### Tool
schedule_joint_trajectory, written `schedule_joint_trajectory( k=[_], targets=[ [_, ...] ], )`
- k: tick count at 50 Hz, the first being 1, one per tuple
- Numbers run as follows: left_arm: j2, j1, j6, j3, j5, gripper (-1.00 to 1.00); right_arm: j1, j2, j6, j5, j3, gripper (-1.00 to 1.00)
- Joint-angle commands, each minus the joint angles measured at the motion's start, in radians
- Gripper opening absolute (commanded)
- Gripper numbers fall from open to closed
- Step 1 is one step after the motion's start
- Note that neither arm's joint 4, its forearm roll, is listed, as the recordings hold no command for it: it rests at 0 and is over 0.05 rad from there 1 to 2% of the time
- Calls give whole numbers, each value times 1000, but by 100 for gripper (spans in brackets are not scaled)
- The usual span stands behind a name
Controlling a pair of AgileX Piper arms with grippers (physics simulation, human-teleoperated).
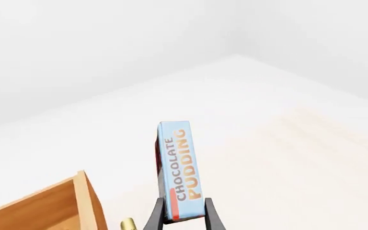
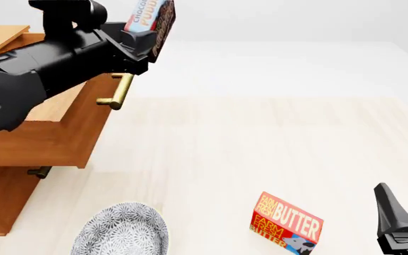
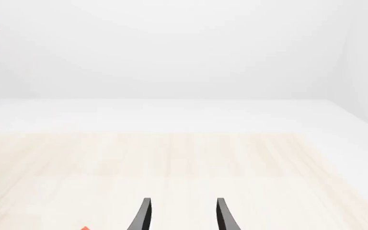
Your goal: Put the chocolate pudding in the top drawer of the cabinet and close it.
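Here the left gripper (image 1: 184,216), fingers clamped on the chocolate pudding's (image 1: 176,165) lower end, holds it high beside the pulled-out top drawer (image 2: 62,119), presumably to clear its front; right gripper (image 3: 180,215) idle, fingers apart.

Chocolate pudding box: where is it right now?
The chocolate pudding is in the left gripper, held up at the front view's top left, above the brass handle of the open top drawer.
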Motion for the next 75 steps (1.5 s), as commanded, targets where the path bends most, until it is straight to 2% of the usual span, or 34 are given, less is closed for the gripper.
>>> schedule_joint_trajectory(
  k=[1, 14, 36, 43, 49, 50, 58, 72, 74, 75],
  targets=[
    [-46, 57, 51, -13, 31, -100, 0, 0, 0, 0, 0, 100],
    [-78, 123, 80, -26, 76, -100, 0, 0, 0, 0, 0, 100],
    [-181, 241, 122, -45, 233, -100, 0, 0, 0, 0, 0, 100],
    [-262, 318, 103, -26, 312, -100, 1, -1, 0, 2, 0, 100],
    [-283, 337, 80, -36, 357, -100, 1, -1, 0, 2, -1, 100],
    [-297, 352, 101, -35, 366, -100, 1, -1, 0, 2, -1, 100],
    [-312, 358, 59, -49, 405, -100, 1, -2, 0, 3, -1, 100],
    [-312, 394, 27, -47, 437, -100, 1, -1, 0, 2, -1, 100],
    [-288, 401, 26, -108, 478, -100, 1, -1, 0, 2, -1, 100],
    [-303, 405, 25, -60, 446, -100, 1, -1, 0, 2, -1, 100]
  ],
)
